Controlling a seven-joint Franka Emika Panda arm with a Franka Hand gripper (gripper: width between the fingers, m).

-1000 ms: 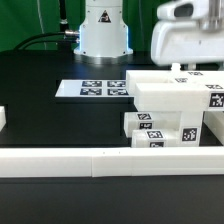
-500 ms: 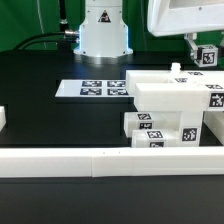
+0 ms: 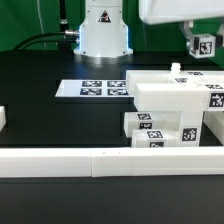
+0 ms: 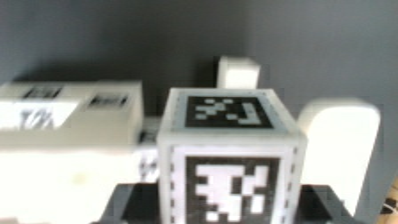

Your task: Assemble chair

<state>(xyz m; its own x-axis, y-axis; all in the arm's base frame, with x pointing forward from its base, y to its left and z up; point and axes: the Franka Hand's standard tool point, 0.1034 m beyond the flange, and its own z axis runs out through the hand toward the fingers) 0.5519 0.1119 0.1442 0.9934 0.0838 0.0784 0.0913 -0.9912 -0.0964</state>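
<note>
Holds a small block (image 3: 206, 47) tight in the claw (image 3: 205, 44), lifts it higher than a moment ago to one o'clock, above the chair parts (image 3: 165, 96) at four o'clock, likely ready to fit it on.

We read no words or numbers. Only black-and-white square tags (image 4: 231, 110) marked the chair pieces (image 3: 165, 95) and the marker board (image 3: 68, 89).

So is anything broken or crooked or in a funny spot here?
Nothing looks broken or spilled. The one funny thing is a small tagged block hanging in the air. The gripper holds it above the other chair pieces, which sit bunched together at the exterior view's right.
</note>
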